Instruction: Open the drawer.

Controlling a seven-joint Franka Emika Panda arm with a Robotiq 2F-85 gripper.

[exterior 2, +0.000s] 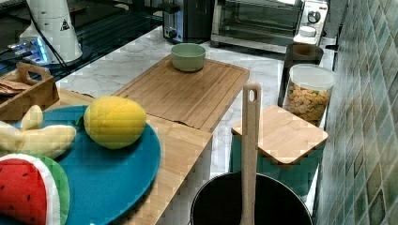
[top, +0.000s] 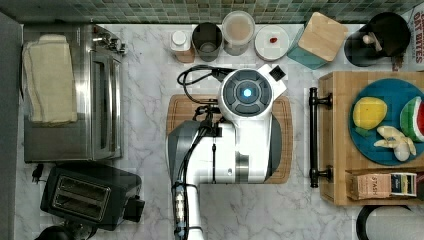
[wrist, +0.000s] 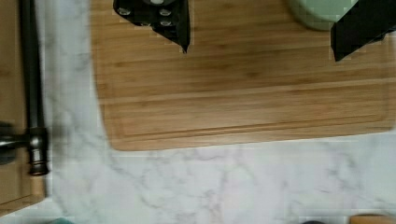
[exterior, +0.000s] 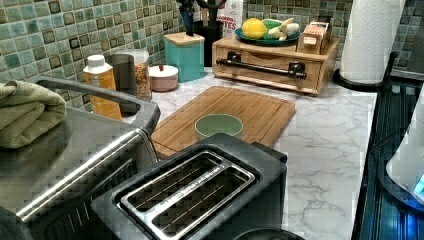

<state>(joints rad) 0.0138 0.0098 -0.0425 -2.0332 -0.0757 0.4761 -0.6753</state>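
Observation:
The bamboo drawer (top: 326, 135) sits shut in its wooden box at the top view's right, its long black bar handle (top: 313, 137) facing the cutting board. In the left view the drawer (exterior: 267, 74) and its handle (exterior: 262, 68) stand at the back of the counter. The wrist view has the handle (wrist: 29, 70) and one post (wrist: 37, 145) at the picture's edge. My gripper (wrist: 261, 53) hangs open above the cutting board (wrist: 243, 93), with nothing between its fingers (wrist: 175, 28). It is well apart from the handle. My white arm (top: 245, 130) covers it in the top view.
A green bowl (exterior: 218, 125) rests on the cutting board (exterior: 235, 112). A blue plate of toy fruit (top: 385, 120) and a tea box (top: 382, 185) lie on top of the drawer box. Jars (top: 238, 31), a teal canister (top: 320, 40), a toaster (top: 90, 195) and a toaster oven (top: 70, 95) ring the marble counter.

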